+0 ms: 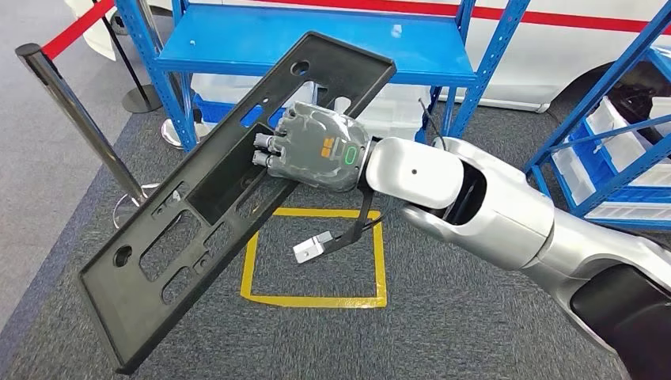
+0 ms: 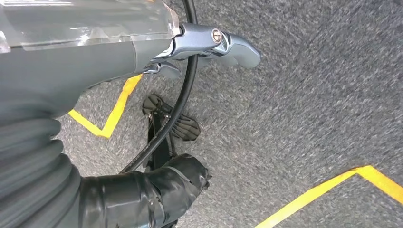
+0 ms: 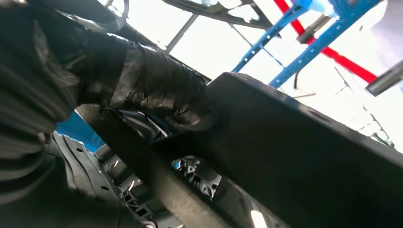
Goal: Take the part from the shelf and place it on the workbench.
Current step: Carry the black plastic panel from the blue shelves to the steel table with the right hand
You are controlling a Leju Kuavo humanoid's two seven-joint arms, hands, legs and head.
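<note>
Head view: right hand (image 1: 312,150) grasps the long black part (image 1: 214,214), lifted clear of the blue shelf (image 1: 316,39). Pickup done; workbench placement remains. Left hand's (image 2: 209,45) state: open and empty.

Grey carpet (image 1: 443,332), yellow tape square (image 1: 316,297), blue racks (image 1: 316,39), stanchion (image 1: 79,119).

Yellow tape square (image 1: 316,257) marks grey carpet (image 1: 443,332).

The part (image 1: 190,206), a long flat black plastic panel pierced with cutouts, is hanging tilted above the grey carpet, its far end rising rightward toward the blue shelf (image 1: 316,43).
</note>
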